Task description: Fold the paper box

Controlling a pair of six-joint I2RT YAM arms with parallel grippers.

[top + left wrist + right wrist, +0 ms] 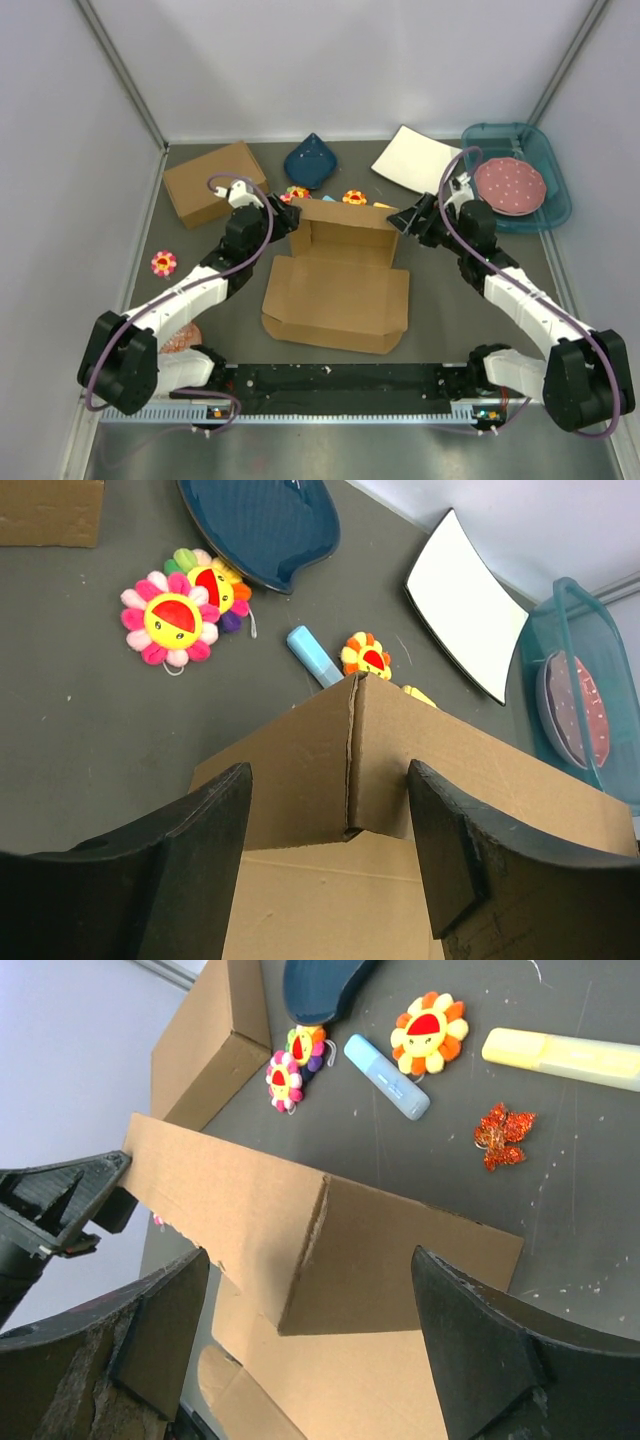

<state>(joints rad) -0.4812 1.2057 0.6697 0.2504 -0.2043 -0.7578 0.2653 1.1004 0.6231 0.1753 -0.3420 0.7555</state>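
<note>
- Now, midway on the dark surface I see the paper box. Its raised wall runs left-right at the far side, and its flat panel points towards the bases.
- My left fingers are released, straddling its far-left corner.
- My right fingers are released, straddling its far-right corner.

The paper box was set mid-table. Behind it were ranged, left to right, a cardboard box, a dish, a flat board and a tub, in which a plate was laid; a flower toy was found left of the paper box
</note>
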